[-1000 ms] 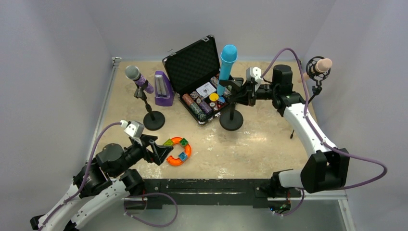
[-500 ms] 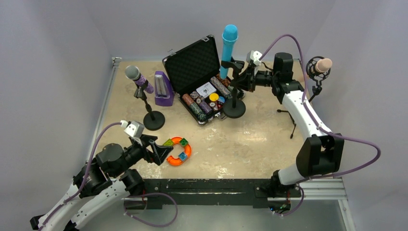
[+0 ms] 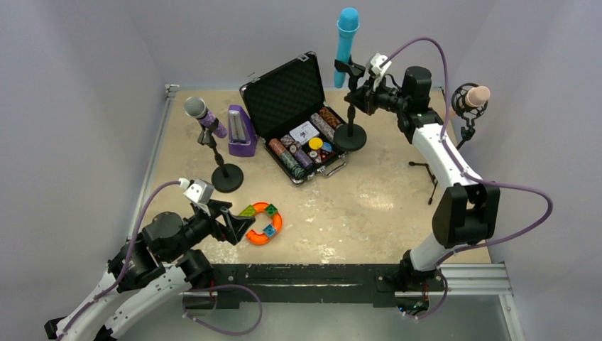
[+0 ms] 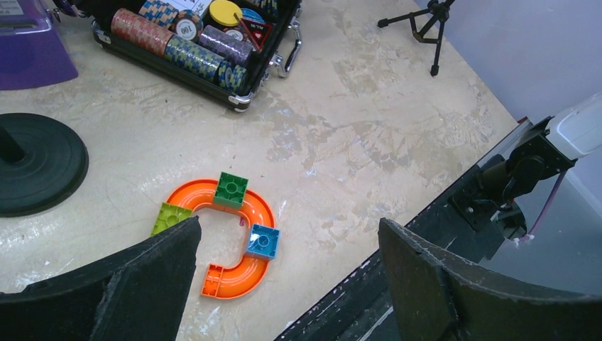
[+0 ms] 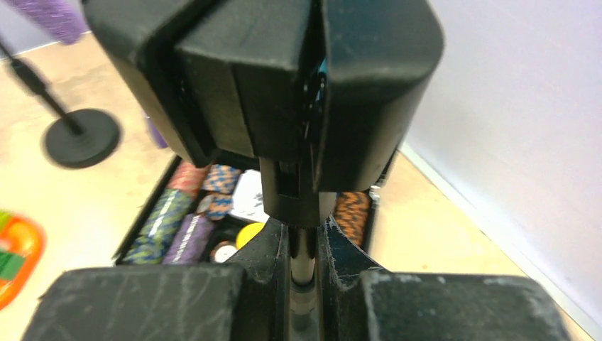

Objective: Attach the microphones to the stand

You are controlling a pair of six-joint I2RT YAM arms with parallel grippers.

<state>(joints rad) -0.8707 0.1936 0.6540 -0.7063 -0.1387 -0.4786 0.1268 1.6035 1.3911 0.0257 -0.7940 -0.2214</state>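
The bright cyan-blue stick microphone [image 3: 347,35] is seen clipped in its black round-based stand [image 3: 350,136] at the worktop's [image 3: 397,206] far edge, its long axis near upright, directly above the right tool [image 3: 357,92], which is clenched on the stand's thin pole; the left tool [image 3: 240,226] is seen spread and empty, well apart; the glittery purple microphone [image 3: 204,114] and pale pink one [image 3: 479,94] are seated in other stands

A thin stand pole [image 5: 304,250] is clamped between the right gripper [image 5: 304,280] fingers; a chip case [image 5: 186,217] is seen behind.
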